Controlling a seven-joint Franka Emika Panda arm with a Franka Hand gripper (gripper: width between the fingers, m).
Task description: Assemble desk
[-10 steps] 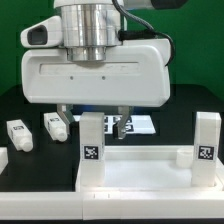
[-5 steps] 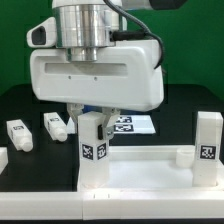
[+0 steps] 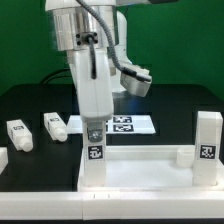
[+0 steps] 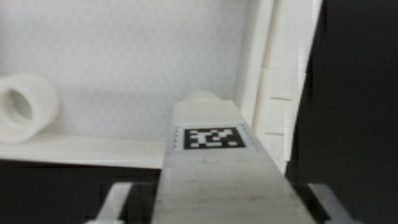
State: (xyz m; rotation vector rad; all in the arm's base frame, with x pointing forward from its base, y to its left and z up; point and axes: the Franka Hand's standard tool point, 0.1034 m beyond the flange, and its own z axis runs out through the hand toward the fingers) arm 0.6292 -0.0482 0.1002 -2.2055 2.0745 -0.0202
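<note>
The desk's flat white rimmed panel (image 3: 140,172) lies at the front. A blocky tagged leg (image 3: 93,150) stands upright at its corner on the exterior view's left. My gripper (image 3: 93,130) comes straight down on that leg's top and is shut on it. In the wrist view the leg (image 4: 222,150) runs between my fingers (image 4: 125,203), with the gripper (image 4: 221,205) closed around it, the panel (image 4: 143,60) beyond and a round socket (image 4: 22,105) at the edge. Another leg (image 3: 207,140) stands at the panel's corner on the exterior view's right.
Two loose legs (image 3: 19,136) (image 3: 55,126) lie on the black table to the exterior view's left of the panel. The marker board (image 3: 132,126) lies flat behind the panel, partly hidden by my hand.
My jaws closed on the left corner leg, and the hand has since turned about its upright axis, so its narrow side now faces the exterior camera.
</note>
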